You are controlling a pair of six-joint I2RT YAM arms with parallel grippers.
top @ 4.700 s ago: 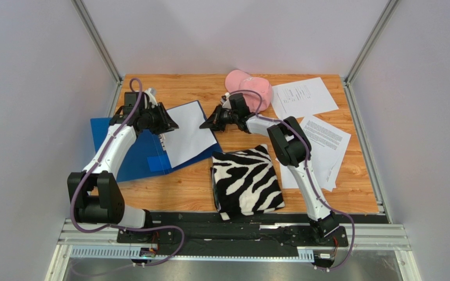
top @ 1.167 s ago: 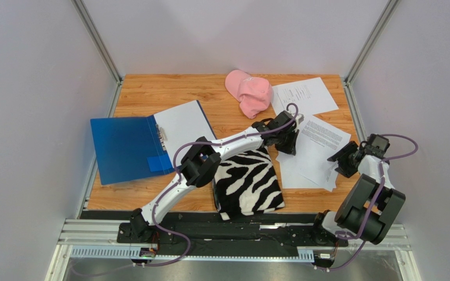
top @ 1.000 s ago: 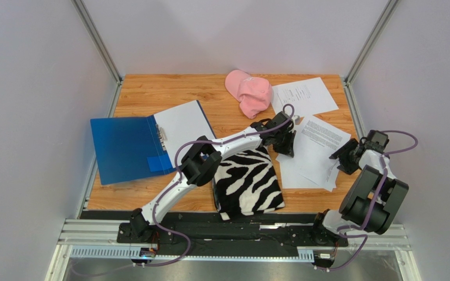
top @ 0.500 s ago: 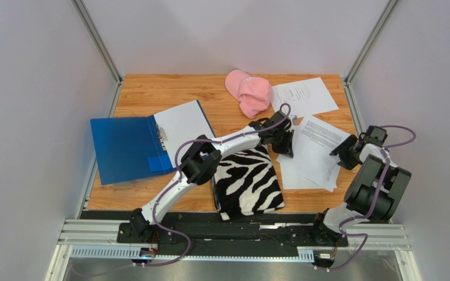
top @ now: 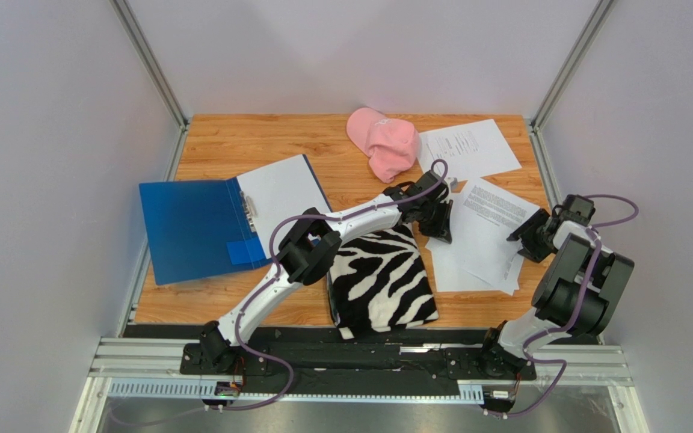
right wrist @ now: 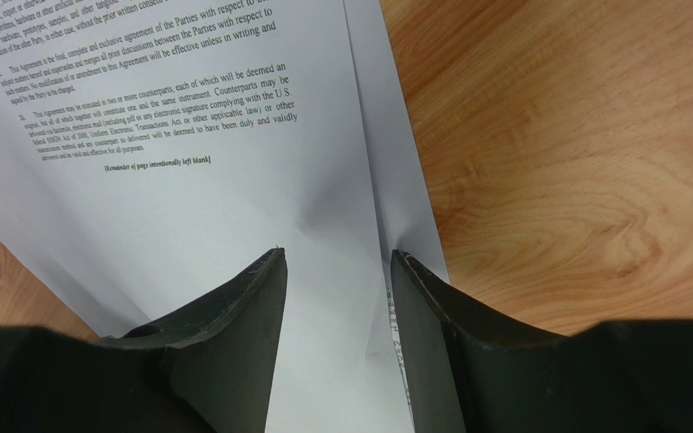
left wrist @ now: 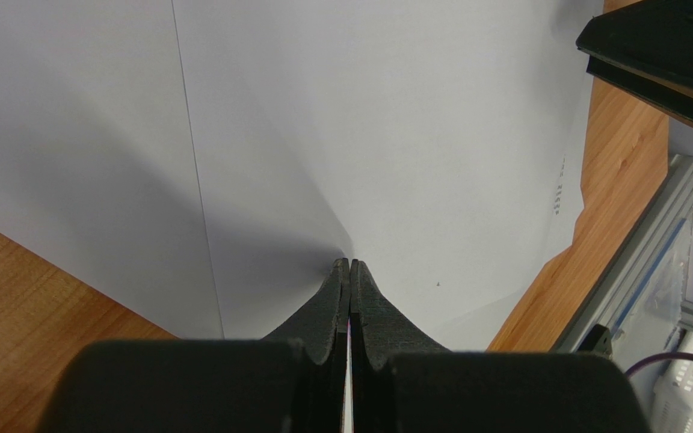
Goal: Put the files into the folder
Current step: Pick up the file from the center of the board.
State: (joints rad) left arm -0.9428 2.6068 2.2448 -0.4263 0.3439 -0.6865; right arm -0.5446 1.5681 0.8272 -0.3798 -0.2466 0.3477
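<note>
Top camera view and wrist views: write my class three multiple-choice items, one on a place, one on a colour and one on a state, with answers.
1. Where does the flat royal-blue folder lie on the wooden table?
A. left side
B. far right corner
C. near right edge

2. What colour is the soft cap at the far edge?
A. green
B. pink
C. black

3. How does the left gripper stand?
A. wide open
B. shut, resting on the white paper sheets
C. shut on the cap

Answers:
1 A: the top view shows the folder lying open on the table's left.
2 B: the cap is plainly pink.
3 B: the left wrist view shows the jaws together, with paper flat under their tips.
</note>
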